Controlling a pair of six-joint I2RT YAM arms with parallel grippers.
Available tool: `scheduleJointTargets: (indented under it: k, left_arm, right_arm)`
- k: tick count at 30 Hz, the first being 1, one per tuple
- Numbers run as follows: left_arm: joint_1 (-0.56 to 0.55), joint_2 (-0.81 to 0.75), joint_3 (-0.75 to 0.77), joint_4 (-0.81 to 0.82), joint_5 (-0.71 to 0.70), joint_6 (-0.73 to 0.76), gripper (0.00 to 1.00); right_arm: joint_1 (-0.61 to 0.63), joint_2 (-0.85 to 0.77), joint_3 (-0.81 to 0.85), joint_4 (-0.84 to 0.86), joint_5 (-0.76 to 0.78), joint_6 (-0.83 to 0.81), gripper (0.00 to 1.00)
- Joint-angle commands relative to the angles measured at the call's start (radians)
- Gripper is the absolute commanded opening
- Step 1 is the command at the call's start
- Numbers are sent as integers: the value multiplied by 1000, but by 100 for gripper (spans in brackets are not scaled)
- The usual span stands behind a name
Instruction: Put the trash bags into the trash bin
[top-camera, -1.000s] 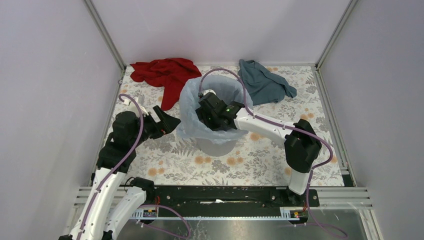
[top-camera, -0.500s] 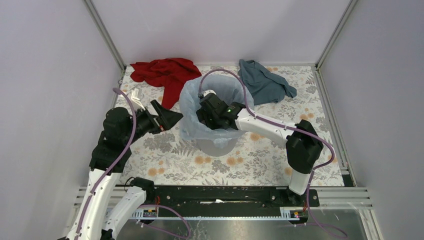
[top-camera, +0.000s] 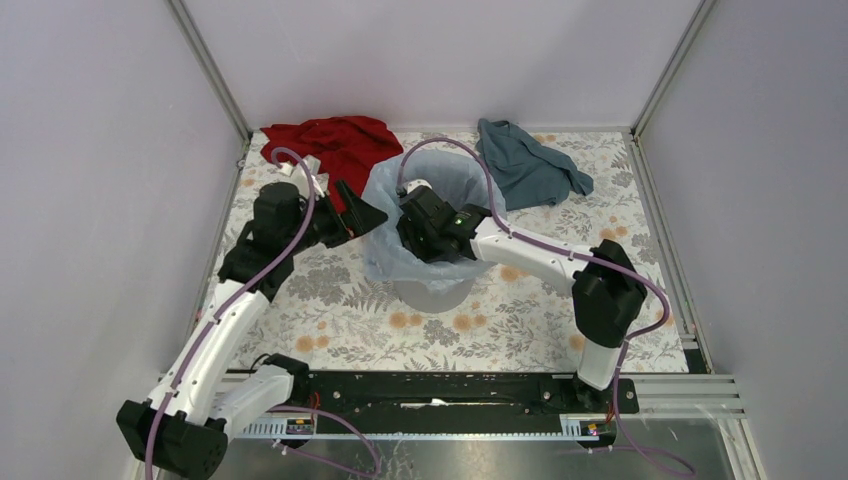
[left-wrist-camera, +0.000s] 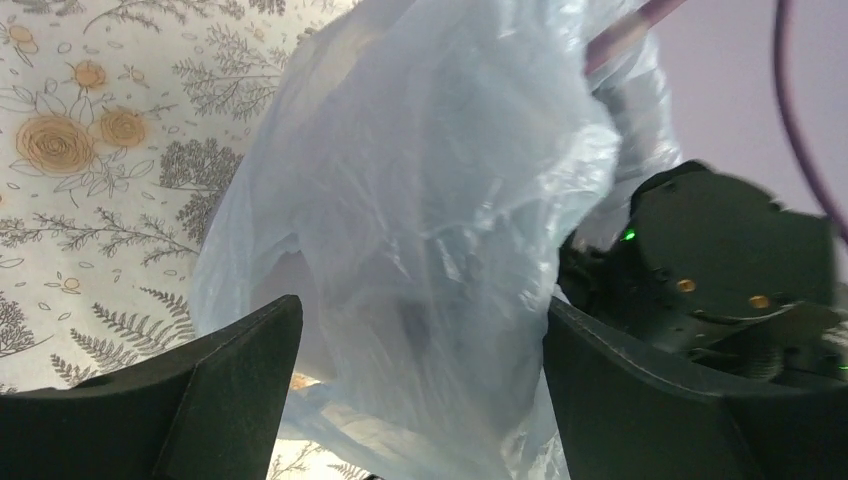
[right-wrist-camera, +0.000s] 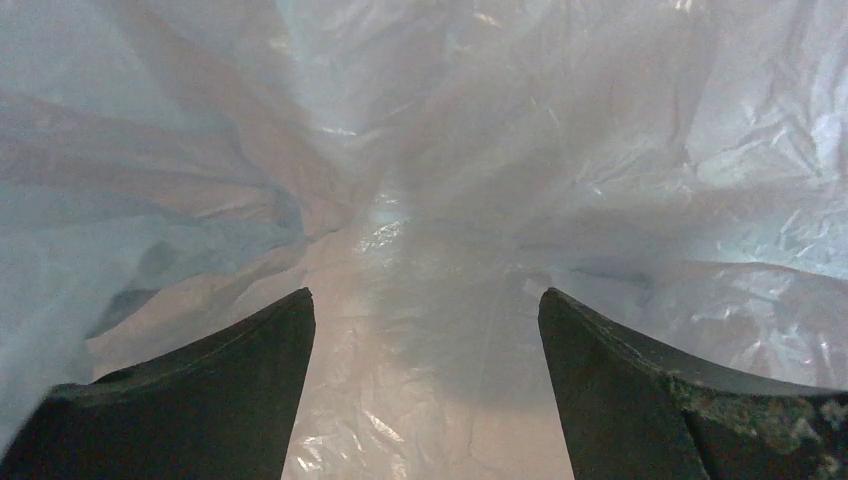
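The trash bag (top-camera: 385, 255), a thin pale blue film, lines the mouth of the grey trash bin (top-camera: 432, 293) and hangs over its left and front wall. My right arm's wrist (top-camera: 440, 222) reaches down into the bin. In the right wrist view my right gripper (right-wrist-camera: 425, 292) stands open inside the bag (right-wrist-camera: 430, 180), with crinkled film below its fingers. My left gripper (top-camera: 368, 212) is at the bag's left rim. It is open (left-wrist-camera: 422, 303), and the bag's outer film (left-wrist-camera: 430, 200) bulges between its spread fingers without being pinched.
A red cloth (top-camera: 335, 150) lies at the back left, close behind my left gripper. A teal-blue cloth (top-camera: 525, 165) lies at the back right. The table has a floral cover (top-camera: 500, 320). Grey walls close in three sides.
My left arm has moved a little to the right and back to the bag's left rim. The right gripper has stayed inside the bin.
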Motion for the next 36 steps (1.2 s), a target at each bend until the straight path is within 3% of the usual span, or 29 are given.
scheduleJointTargets:
  k: [1, 6, 11, 14, 15, 20, 24, 27, 32, 36]
  left_arm:
    - [-38, -13, -17, 27, -61, 44, 86]
    - [-50, -45, -59, -4, -101, 64, 80]
    - [-50, -63, -79, -14, -102, 61, 77]
    - [-51, -64, -73, -13, -86, 58, 77]
    - [-51, -64, -71, -11, -79, 57, 77]
    - [-54, -65, -67, 7, -49, 45, 77]
    - [-56, -68, -63, 7, -50, 50, 77]
    - [-58, -68, -64, 7, -42, 54, 77]
    - [-59, -68, -72, 15, -26, 67, 77]
    - [-60, -75, -55, -7, -29, 100, 83]
  right_arm:
    - [1, -67, -14, 32, 9, 0, 89]
    - [-44, -138, -100, 107, -108, 47, 89]
    - [-54, -190, -127, 124, -114, 54, 76]
    - [-53, -183, -103, 101, -114, 50, 58]
    - [-52, -179, -97, 96, -112, 51, 56]
    - [-32, -152, -29, 52, -74, 63, 88]
    - [-27, -168, 38, -6, -58, 66, 91]
    - [-27, -210, 51, -6, -52, 69, 99]
    - [-30, -204, 28, 45, -25, 39, 100]
    - [-25, -129, 157, -43, 14, 2, 100]
